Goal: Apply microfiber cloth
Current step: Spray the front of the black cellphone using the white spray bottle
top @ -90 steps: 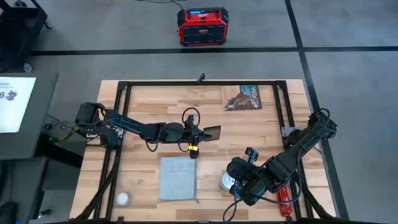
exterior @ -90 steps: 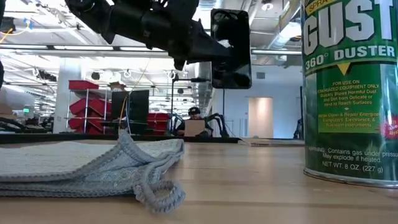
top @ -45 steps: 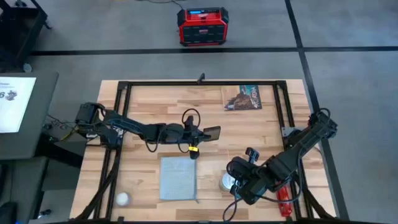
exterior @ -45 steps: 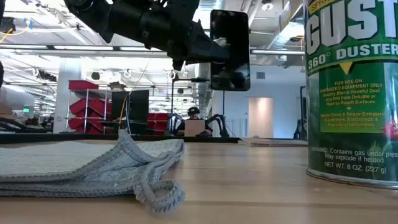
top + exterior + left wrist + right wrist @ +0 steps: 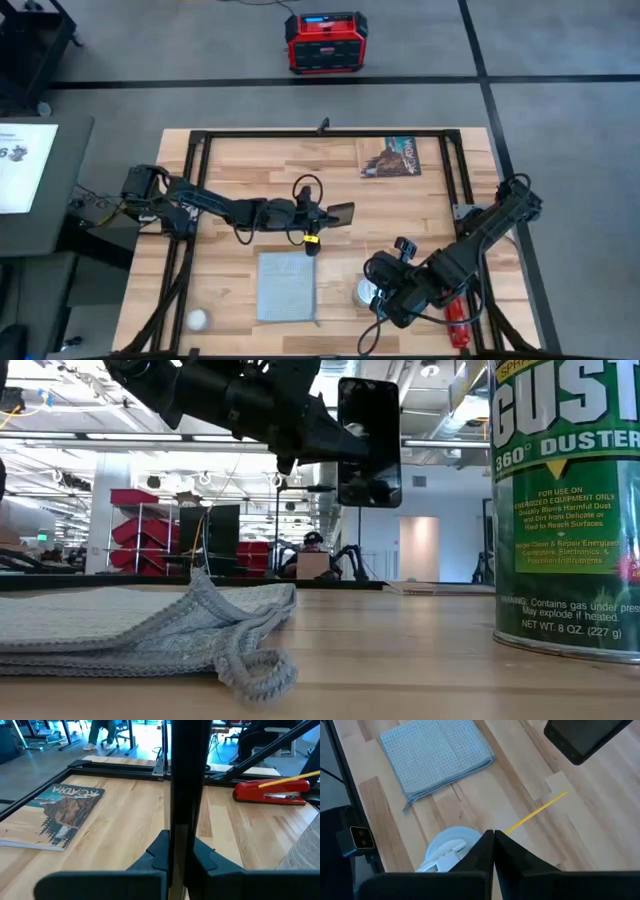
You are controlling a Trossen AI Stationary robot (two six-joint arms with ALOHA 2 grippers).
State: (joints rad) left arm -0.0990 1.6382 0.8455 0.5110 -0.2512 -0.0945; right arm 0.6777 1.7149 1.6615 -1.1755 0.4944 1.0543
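Even, bright overhead light. In the low view, ceiling strip lights glare; the near duster can looks oversized and slightly soft.

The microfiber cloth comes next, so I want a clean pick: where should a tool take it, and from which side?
Judging by its pose, grip the microfiber cloth at the corner nearest the duster can, coming from above. It lies flat on the table, and in the low view that corner curls up into a loose edge.

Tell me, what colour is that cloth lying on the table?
The cloth is pale grey-blue with a waffle weave, clearest in the right wrist view.
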